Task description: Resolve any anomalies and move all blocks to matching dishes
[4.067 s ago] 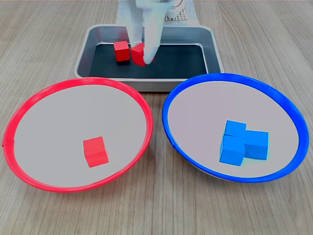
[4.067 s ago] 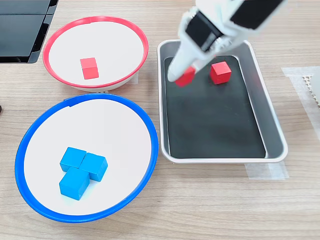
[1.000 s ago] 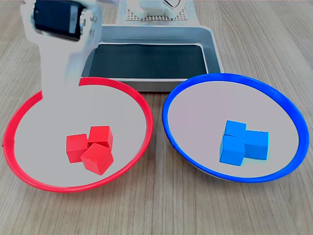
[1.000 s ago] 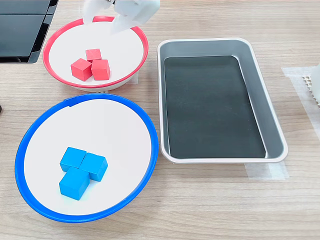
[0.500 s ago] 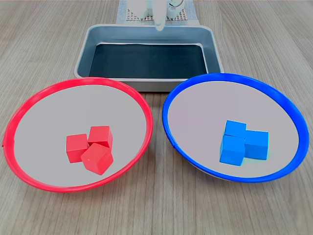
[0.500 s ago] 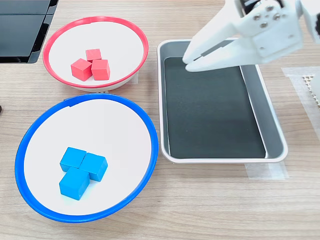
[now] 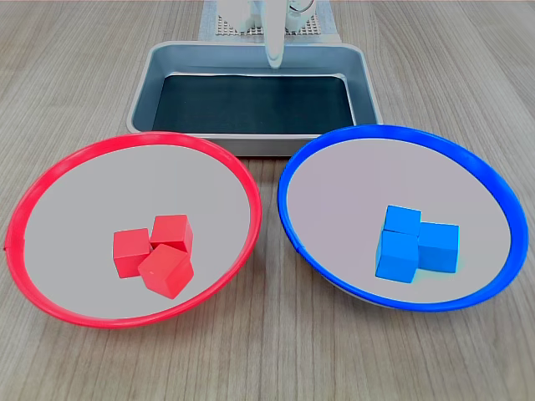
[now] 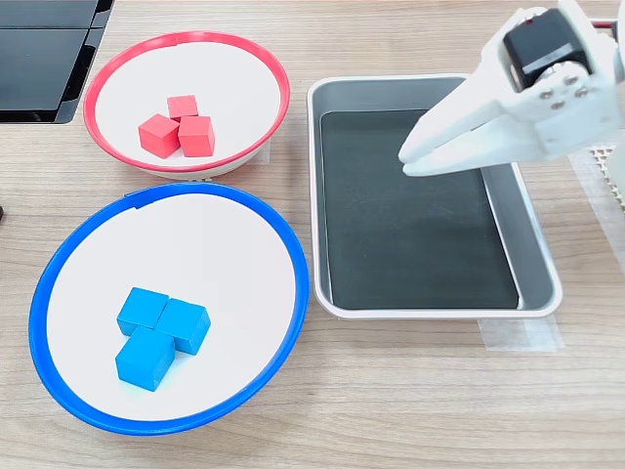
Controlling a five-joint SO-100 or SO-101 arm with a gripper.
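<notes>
Resting in the red-rimmed dish [image 8: 271, 73], three red blocks [image 8: 178, 125] clustered, three blue blocks [image 8: 159, 334] touching in the blue-rimmed dish [image 8: 293, 254], metal tray [image 8: 532, 244] holding nothing, my gripper [image 8: 405, 161] above it, fingertips nearly together, gripping nothing.

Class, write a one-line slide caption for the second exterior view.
Sorting done: three red blocks in the red-rimmed dish, three blue blocks in the blue-rimmed dish, gripper above the tray.
</notes>
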